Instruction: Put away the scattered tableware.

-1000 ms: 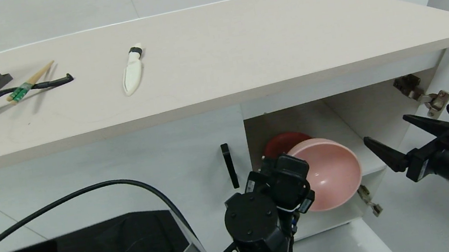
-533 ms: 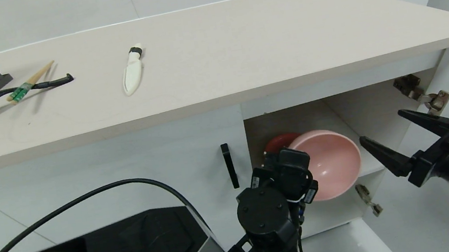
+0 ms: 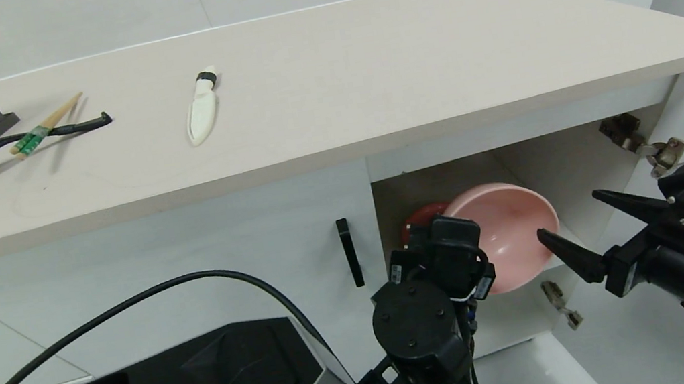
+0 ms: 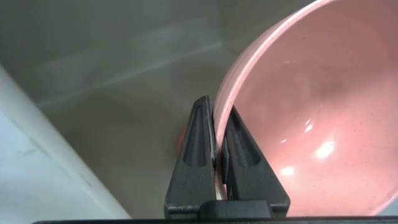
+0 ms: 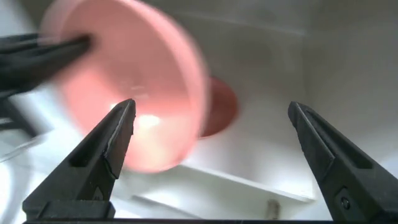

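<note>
My left tool [image 4: 216, 117] is clamped on the rim of the pink bowl [image 3: 513, 227], held tilted inside the open cabinet [image 3: 575, 164] under the desk [image 3: 366, 80], just in front of a red dish [image 3: 419, 216]. My right tool [image 3: 567, 212] is moving in toward the bowl's rim, spread wide. The bowl looks rigid, smooth and breakable, so I'd trust this thin rim pinch only for a gentle set-down.
</note>
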{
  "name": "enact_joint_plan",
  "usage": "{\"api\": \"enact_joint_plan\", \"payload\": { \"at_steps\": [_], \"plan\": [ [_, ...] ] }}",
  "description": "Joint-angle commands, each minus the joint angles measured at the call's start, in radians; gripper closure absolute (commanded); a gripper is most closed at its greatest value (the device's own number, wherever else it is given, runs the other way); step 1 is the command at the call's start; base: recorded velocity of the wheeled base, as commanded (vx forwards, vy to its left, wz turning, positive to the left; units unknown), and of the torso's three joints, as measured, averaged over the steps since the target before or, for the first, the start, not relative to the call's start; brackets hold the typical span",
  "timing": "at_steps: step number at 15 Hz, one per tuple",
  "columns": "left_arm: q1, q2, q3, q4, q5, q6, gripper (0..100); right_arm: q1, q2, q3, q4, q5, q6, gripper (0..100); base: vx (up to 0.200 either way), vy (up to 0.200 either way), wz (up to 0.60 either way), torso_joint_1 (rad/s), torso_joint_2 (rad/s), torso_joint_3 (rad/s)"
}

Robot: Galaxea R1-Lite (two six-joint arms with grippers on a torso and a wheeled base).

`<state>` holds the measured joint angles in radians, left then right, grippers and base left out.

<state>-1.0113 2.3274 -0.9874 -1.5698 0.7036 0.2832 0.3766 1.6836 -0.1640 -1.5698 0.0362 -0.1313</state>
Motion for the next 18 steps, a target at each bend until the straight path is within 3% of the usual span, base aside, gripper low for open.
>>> {"api": "enact_joint_plan", "payload": {
  "at_steps": [1, 3, 9, 10, 12, 16, 17, 18],
  "plan": [
    [-0.01, -0.007, 0.0, -0.001, 0.0, -0.001, 100, -0.028, 0.045, -0.025, -0.001, -0.001, 0.001, 0, 0.0, 0.0, 0.0, 0.0, 0.0, 0.0],
    [-0.012, -0.007, -0.002, -0.001, -0.001, -0.038, 100, -0.031, 0.056, -0.029, -0.001, -0.001, 0.001, 0, 0.0, 0.0, 0.0, 0.0, 0.0, 0.0],
    [-0.015, -0.007, -0.002, -0.001, -0.001, -0.036, 100, -0.033, 0.057, -0.037, -0.001, -0.001, 0.002, 0, 0.0, 0.0, 0.0, 0.0, 0.0, 0.0],
    [-0.015, -0.007, -0.002, -0.001, -0.001, -0.036, 100, -0.031, 0.057, -0.037, -0.001, -0.001, 0.002, 100, 0.0, 0.0, 0.0, 0.0, 0.0, 0.0],
    [-0.016, -0.01, -0.004, -0.001, -0.001, -0.036, 100, -0.024, 0.047, -0.037, -0.001, -0.001, 0.002, 100, 0.0, 0.0, 0.0, 0.0, 0.0, 0.0],
    [-0.052, -0.008, -0.014, -0.001, -0.007, -0.03, 100, 0.073, -0.001, -0.035, -0.001, -0.001, 0.005, 100, 0.0, 0.0, 0.0, 0.0, 0.0, 0.0],
    [-0.056, -0.01, -0.014, -0.001, -0.009, -0.03, 0, 0.073, -0.004, -0.035, -0.001, -0.001, 0.005, 100, 0.0, 0.0, 0.0, 0.0, 0.0, 0.0],
    [-0.067, -0.013, -0.014, -0.001, -0.013, -0.03, 0, 0.073, -0.005, -0.034, -0.001, -0.001, 0.005, 100, 0.0, 0.0, 0.0, 0.0, 0.0, 0.0]
  ]
}}
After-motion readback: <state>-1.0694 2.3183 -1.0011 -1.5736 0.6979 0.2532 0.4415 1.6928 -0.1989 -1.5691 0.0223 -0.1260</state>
